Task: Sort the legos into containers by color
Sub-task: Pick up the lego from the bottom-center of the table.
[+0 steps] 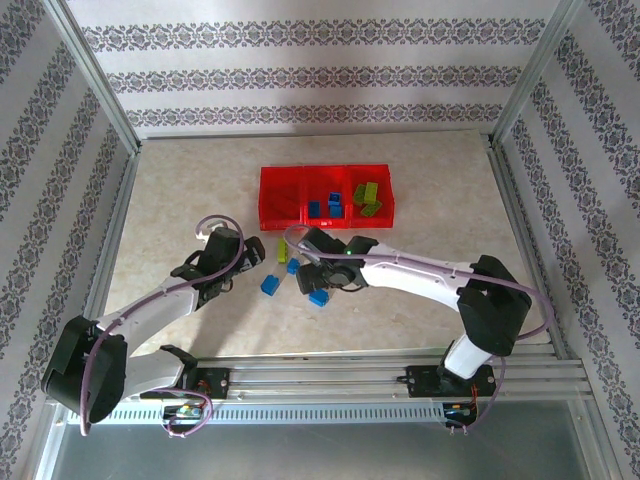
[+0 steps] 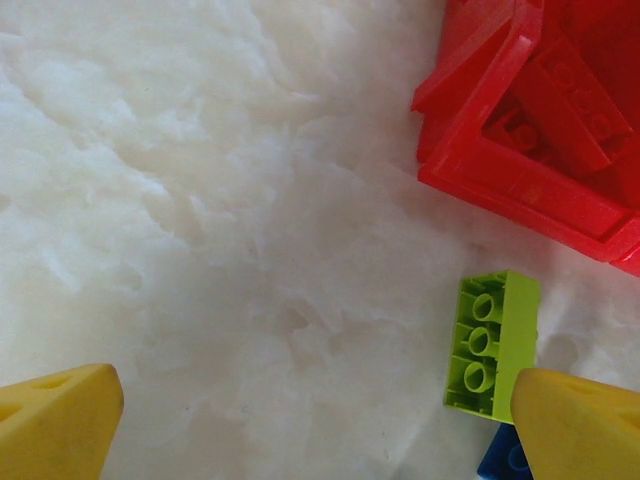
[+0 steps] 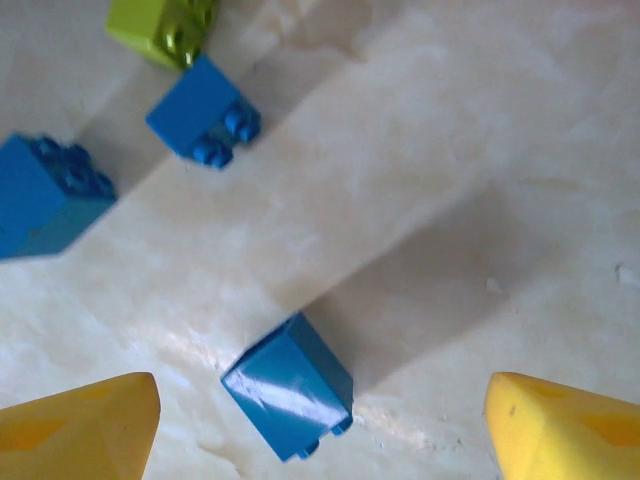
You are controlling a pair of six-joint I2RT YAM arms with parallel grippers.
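nearest the arm bases, the right gripper [image 3: 322, 405] hangs over the pale table [image 3: 480, 150] with its yellow fingers spread wide. a blue brick [image 3: 288, 398] lies tipped on its side between them, touching neither finger, so nothing is pinched. a little farther out lie two more blue bricks [image 3: 203, 110], apart from each other, and beyond them a yellow-green brick [image 2: 490, 342] lying on its side. the left gripper [image 2: 320, 430] is spread wide too and holds nothing; in its wrist view the yellow-green brick sits just beside the finger [image 2: 575, 425] at the right of that view, near a corner of the containers [image 2: 520, 185]. farthest away, the containers stand as one red row of three bins. the left wrist view shows red bricks [image 2: 565, 85] in the left bin, and the top view shows blue ones [image 1: 335, 203] in the middle bin and yellow-green ones [image 1: 368, 193] in the right bin. judging from this, the sorting is mostly done: each colour has its own bin, and the loose pieces on the table are all blue or yellow-green. what looks left is four pieces, three blue for the middle bin and one yellow-green for the right bin. the blue brick under the right gripper seems to be the step in hand, and it is not yet gripped.
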